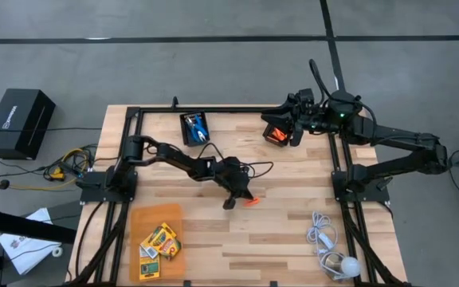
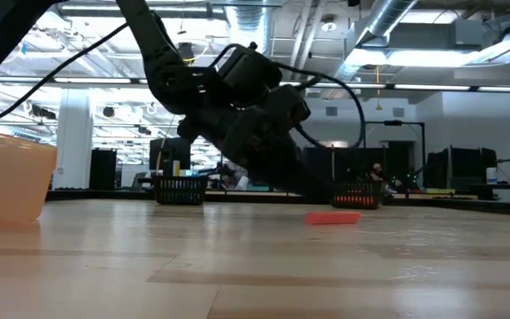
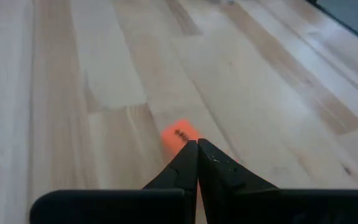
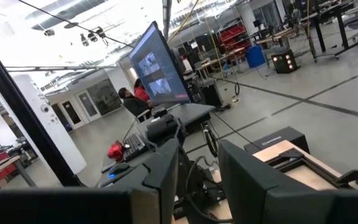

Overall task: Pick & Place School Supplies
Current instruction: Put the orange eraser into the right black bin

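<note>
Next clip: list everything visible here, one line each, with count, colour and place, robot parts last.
crayon boxes: about three, yellow-green, on the orange tray.
orange tray: one, near-left table area.
orange piece: one, mid-table, lying at the left claw's tips.
mesh bins: two, black, far edge; left one holds a blue-handled tool, right one orange items.
white cord with bulb: one, near-right corner.
left claw: shut, low over mid-table.
right claw: partly shut, raised by the far-right bin.
</note>
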Tool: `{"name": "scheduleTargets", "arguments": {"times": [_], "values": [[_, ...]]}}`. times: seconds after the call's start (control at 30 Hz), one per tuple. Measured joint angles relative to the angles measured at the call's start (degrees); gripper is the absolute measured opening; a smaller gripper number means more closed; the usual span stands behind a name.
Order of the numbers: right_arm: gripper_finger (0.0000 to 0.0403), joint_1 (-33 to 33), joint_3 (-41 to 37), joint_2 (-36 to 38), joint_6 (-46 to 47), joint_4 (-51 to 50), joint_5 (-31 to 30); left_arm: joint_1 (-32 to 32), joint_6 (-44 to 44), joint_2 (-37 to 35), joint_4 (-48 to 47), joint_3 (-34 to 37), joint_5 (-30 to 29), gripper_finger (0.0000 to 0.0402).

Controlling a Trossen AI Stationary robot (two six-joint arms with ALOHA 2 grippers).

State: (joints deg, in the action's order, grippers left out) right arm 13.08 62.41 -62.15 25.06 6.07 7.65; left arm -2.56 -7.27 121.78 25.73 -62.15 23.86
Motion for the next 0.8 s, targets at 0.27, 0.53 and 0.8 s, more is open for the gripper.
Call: {"name": "scheduleTargets", "arguments": {"times": [0.27, 0.53, 0.8], "values": [[0.0107, -0.31, 0.00, 0.00, 0.00, 0.44, 0.02, -0.01, 0.01, 1.59, 0.10, 0.00, 0.11, 0.0004], [0.0107, -0.33, 0.00, 0.00, -0.02, 0.44, 0.02, 0.03, -0.21, 1.59, -0.06, 0.00, 0.07, 0.0004], [0.0107, -0.33, 0.00, 0.00, -0.02, 0.44, 0.04, 0.23, -2.92, 1.55, -1.94, -0.22, -0.07, 0.0004]]}}
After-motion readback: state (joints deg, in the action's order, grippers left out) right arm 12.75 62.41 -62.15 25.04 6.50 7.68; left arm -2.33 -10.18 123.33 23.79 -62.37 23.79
